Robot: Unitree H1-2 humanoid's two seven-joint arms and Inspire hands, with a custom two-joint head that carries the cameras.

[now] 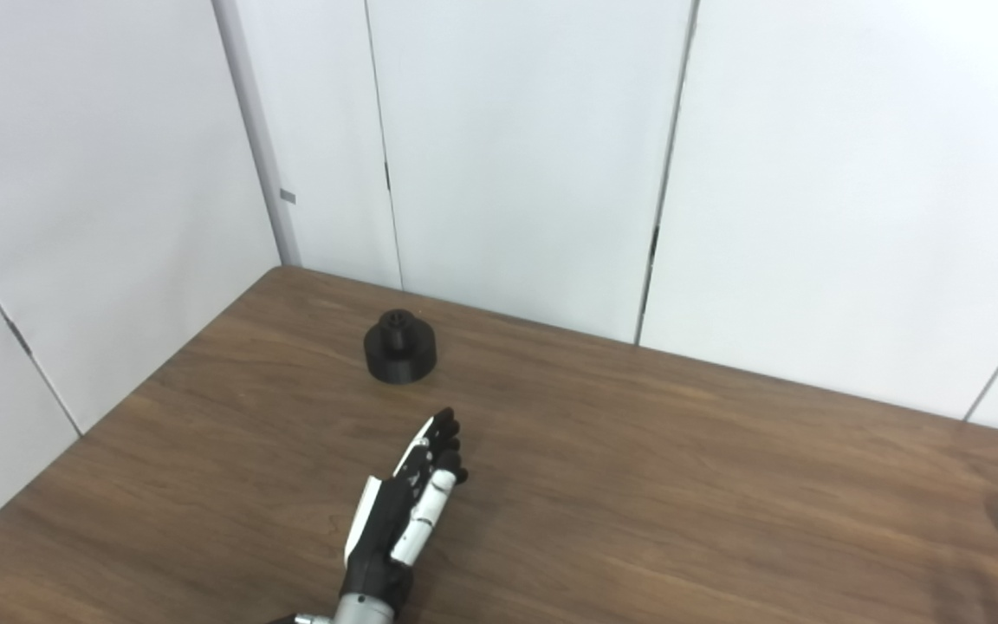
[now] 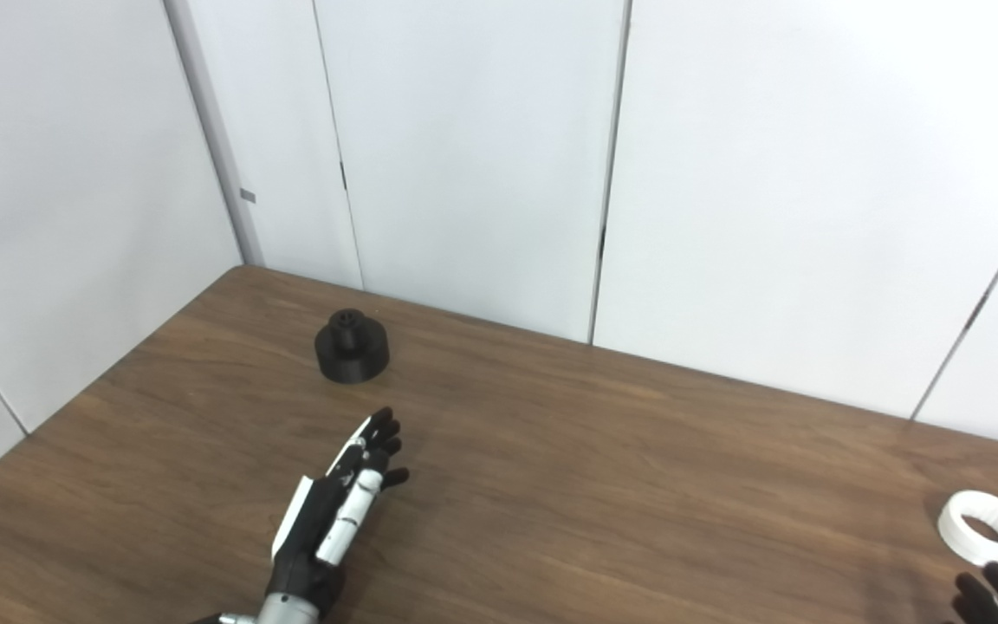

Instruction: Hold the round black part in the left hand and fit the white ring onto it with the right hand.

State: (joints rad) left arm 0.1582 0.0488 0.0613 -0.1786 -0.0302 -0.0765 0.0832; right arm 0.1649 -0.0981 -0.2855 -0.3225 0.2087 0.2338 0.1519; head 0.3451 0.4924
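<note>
round black part (image 1: 400, 347) sits on the table (image 1: 638, 485) beyond my empty, straight-fingered left hand (image 1: 408, 507); white ring (image 2: 984, 527) lies far right of that part, my right hand (image 2: 988, 598) barely visible, state unclear.

round black part (image 1: 399, 347): squat cylinder with a small knob on top, upright near the far left corner of the surface. white ring (image 2: 983, 526): lying flat at the near right edge.

Two side-by-side head views, angled down across the same table (image 1: 638, 485) toward the wall.
</note>
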